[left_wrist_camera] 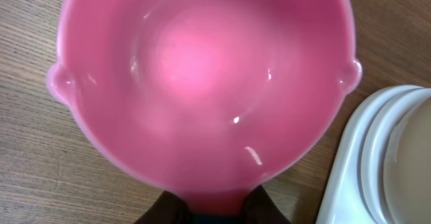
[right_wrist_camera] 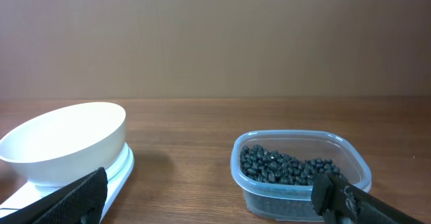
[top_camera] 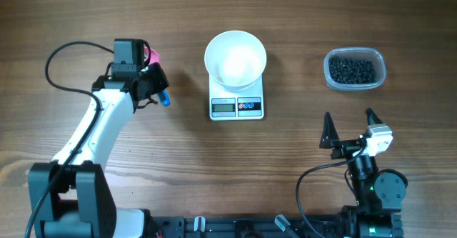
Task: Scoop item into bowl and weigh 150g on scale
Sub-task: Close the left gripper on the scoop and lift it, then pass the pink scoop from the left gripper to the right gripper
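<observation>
The white bowl (top_camera: 235, 58) stands empty on the white scale (top_camera: 237, 106) at the table's middle back. To its right, the black beans (top_camera: 351, 69) lie in a clear tub (top_camera: 378, 81). My left gripper (top_camera: 153, 81), left of the scale, is shut on the blue handle (top_camera: 165, 99) of a pink scoop (left_wrist_camera: 202, 83). The scoop's cup is empty and fills the left wrist view, where the scale's corner (left_wrist_camera: 343, 183) shows at the right. My right gripper (top_camera: 350, 127) stands open near the front, its fingers (right_wrist_camera: 74, 197) wide apart and facing the bowl (right_wrist_camera: 64, 140) and the beans (right_wrist_camera: 283, 167).
Bare wooden tabletop (top_camera: 186, 159) lies between the two arms and in front of the scale. The left arm's black cable (top_camera: 53, 59) loops over the table at the far left.
</observation>
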Motion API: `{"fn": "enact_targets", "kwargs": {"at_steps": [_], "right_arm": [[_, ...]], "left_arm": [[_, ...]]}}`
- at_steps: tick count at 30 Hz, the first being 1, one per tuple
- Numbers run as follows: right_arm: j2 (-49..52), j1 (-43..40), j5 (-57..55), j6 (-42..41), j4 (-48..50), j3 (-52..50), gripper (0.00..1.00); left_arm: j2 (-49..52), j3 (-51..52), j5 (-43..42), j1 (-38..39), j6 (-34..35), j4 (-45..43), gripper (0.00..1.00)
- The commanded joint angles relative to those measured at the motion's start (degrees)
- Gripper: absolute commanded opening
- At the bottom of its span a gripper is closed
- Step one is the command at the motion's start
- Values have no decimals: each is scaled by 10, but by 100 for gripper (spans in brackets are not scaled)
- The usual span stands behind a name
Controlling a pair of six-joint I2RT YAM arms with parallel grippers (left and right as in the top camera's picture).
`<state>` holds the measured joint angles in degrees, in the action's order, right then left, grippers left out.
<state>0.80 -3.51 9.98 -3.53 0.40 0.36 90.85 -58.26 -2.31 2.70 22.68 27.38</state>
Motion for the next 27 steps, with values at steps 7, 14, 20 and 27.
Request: {"fn": "enact_targets", "kwargs": {"at_steps": [7, 14, 20, 27], "right_arm": [[-1, 3, -10, 4, 2, 0, 100], [-1, 3, -10, 4, 2, -1, 100], [-1, 3, -10, 4, 2, 0, 100], [-1, 3, 7, -91, 4, 0, 100]], "left_arm": [[-6, -11, -7, 1, 5, -1, 17], [-6, -11, -7, 1, 5, 10, 17], [-21, -11, -43, 1, 26, 26, 14], [-115, -11, -135, -7, 68, 35, 15]]}}
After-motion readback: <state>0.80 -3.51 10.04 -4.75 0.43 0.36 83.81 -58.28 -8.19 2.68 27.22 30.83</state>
